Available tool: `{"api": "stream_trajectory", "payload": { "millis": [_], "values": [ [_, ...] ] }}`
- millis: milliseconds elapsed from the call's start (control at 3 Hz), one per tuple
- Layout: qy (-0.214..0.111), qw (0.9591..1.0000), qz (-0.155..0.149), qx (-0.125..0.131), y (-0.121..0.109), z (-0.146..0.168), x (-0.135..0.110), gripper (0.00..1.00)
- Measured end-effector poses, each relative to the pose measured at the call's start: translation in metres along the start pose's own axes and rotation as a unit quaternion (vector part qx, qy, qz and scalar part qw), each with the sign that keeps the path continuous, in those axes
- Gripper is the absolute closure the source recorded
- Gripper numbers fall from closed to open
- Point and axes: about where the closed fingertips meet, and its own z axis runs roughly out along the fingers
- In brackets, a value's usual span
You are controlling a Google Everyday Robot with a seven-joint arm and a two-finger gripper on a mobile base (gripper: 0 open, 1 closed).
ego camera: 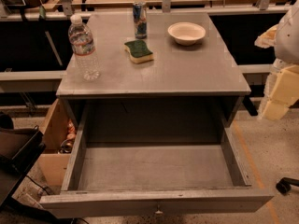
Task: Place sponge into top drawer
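Note:
The sponge (139, 51), pale yellow foam with its dark green scrub layer facing up, lies on the grey cabinet top (187, 69), left of centre toward the back. The top drawer (154, 169) is pulled fully out toward me and is empty, with its front panel and small knob at the bottom of the view. My gripper (279, 94), cream-coloured, hangs at the far right edge, beside the cabinet's right side and well away from the sponge. It holds nothing that I can see.
A clear water bottle (84, 48) stands at the left of the cabinet top. A drink can (139, 20) stands just behind the sponge, and a cream bowl (186, 33) sits back right. An open cardboard box is on the floor at left.

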Motion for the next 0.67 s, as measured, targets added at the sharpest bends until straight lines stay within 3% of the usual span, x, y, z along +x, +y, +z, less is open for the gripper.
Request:
{"api": "stream_trajectory", "payload": {
  "millis": [333, 667],
  "values": [
    [0.0, 1.0, 0.0, 0.0, 0.0, 0.0, 0.0, 0.0],
    [-0.016, 0.9993, 0.017, 0.03, -0.0073, 0.0027, -0.0016, 0.0]
  ]
}}
